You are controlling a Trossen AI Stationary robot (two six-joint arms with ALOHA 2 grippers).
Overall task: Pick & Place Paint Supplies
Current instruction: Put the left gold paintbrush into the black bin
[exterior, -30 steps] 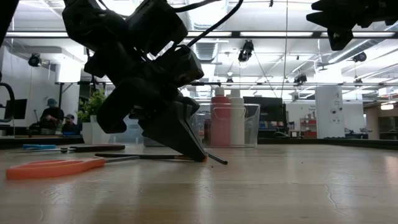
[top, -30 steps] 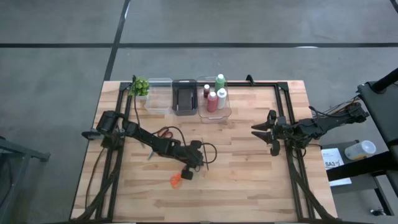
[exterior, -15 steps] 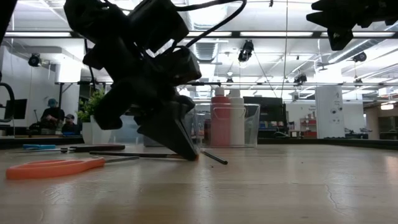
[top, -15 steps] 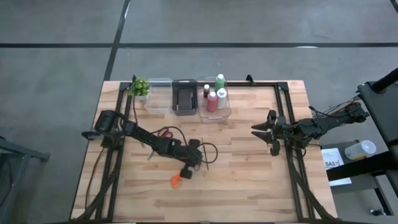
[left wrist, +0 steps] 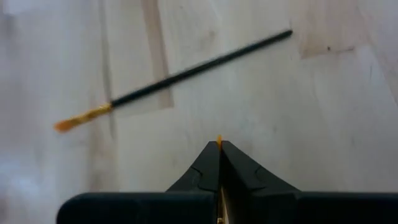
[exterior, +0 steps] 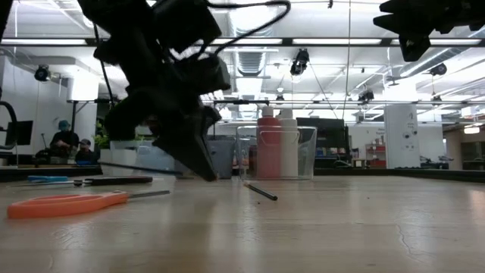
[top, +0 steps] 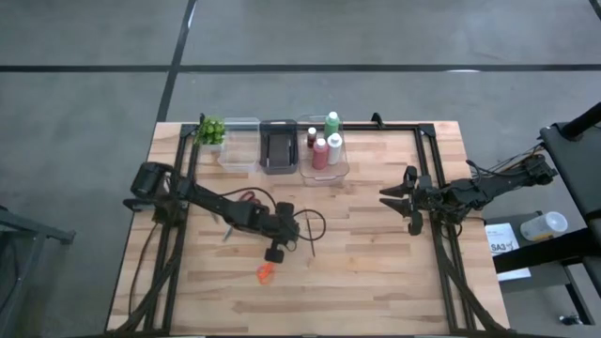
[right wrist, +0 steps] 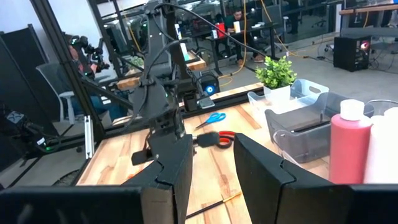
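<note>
Counter [top: 376, 268]: wooden planks with a dark frame along both sides.

Left arm [top: 211, 202]: reaches from the left edge toward mid-counter. Its gripper [left wrist: 219, 148] is clamped on a brush, with an orange sliver showing between the closed fingertips.

Right arm [top: 488, 188]: comes in from the right edge. Its gripper [right wrist: 208, 177] hovers above the right side with its fingers parted and nothing between them.

Bins: three in a row at the far edge.
- Clear bin [top: 240, 155], on the left.
- Dark bin [top: 278, 161], in the middle.
- Bottle bin [top: 324, 174], clear, on the right.

Plant [top: 211, 130]: small and green, at the left end of the row.

Bottles: all upright in the bottle bin.
- Red bottle [top: 321, 152].
- White bottle [top: 335, 148].
- Green bottle [top: 332, 121].
- Small dark red bottle [top: 312, 136].

Red scissors [top: 249, 199]: flat on the counter, beside the left arm and partly under it.

Orange tool [exterior: 64, 203]: flat on the near counter, long axis running across it, grey metal end toward the left gripper.

Blue tool [exterior: 45, 179]: flat, farther back on the left side.

Held brush [exterior: 136, 167]: thin and dark, clear of the counter. Its long axis is close to level and it sticks out from the gripper toward the left side. The red scissors lie between it and the bins.

Loose brush [left wrist: 180, 74]: dark handle with an orange bristle tip. It lies flat on bare wood near the left gripper, aslant to the planks, in front of the bottle bin and apart from it.
</note>
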